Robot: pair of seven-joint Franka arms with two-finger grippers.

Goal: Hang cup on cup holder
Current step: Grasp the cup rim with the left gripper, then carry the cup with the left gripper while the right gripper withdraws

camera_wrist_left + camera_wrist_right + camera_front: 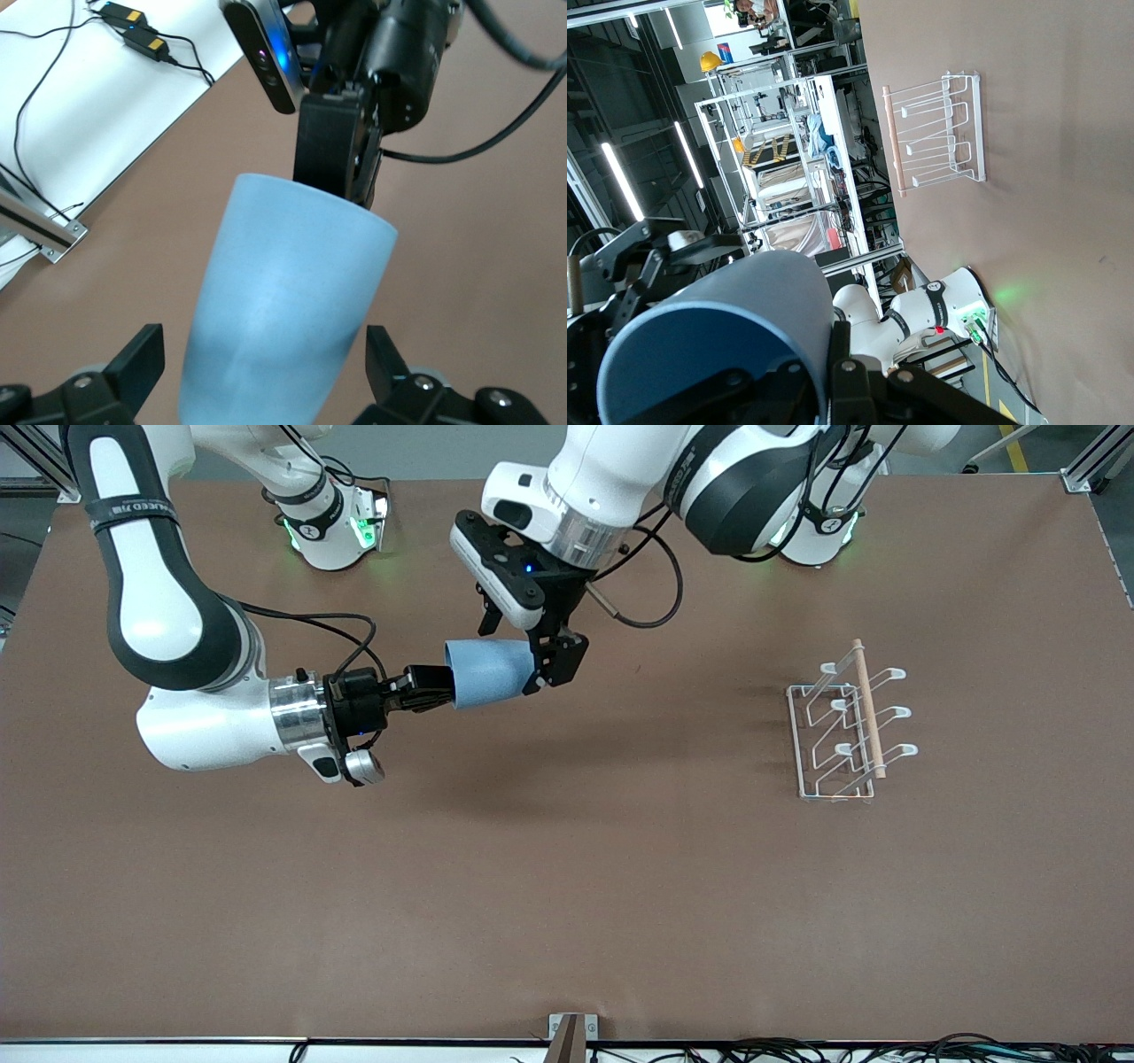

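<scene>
Front view first: I see the cup (pixel 489 673), a matte light blue tapered tumbler, lying sideways in the air over the brown table (pixel 567 886), well apart from the cup holder (pixel 842 731) toward the left arm's end. The right gripper (pixel 434 689) has its fingers clamped on the cup's wide rim, one finger inside the mouth. The left gripper (pixel 523 651) reaches down over the cup's narrow end with its fingers spread wide, one on each side of that end. I see the cup holder as white wire on a rectangular base, with round-tipped prongs and a pale wooden rod along the top. Left wrist view: I see the cup's smooth blue wall between two black spread fingertips (pixel 137 359), and the right gripper pinching the rim. Right wrist view: I see the cup's round rim close up and the cup holder standing on the table.
</scene>
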